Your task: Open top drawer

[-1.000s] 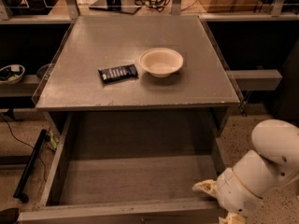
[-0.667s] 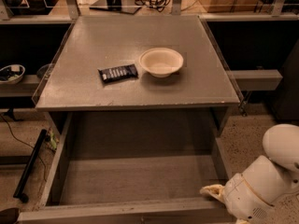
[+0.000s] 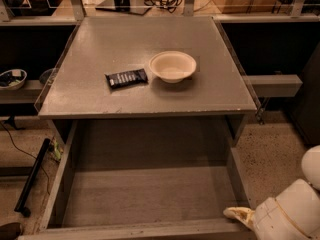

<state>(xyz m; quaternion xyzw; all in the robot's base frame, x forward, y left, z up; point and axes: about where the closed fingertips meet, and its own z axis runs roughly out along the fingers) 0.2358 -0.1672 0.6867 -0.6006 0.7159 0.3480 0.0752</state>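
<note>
gripper (image 3: 239,215) low right, by the drawer's front-right corner; open | top drawer (image 3: 150,196) lies left of gripper, pulled far out from under worktop (image 3: 100,49), front edge running left-right; task looks done | worktop: bowl (image 3: 172,65), dark bar (image 3: 127,78) just left | speckled floor (image 3: 270,149)

Grey top drawer (image 3: 150,199), cream bowl (image 3: 172,65), black wrapper (image 3: 126,78), off-white tool (image 3: 239,215) at drawer's corner
</note>
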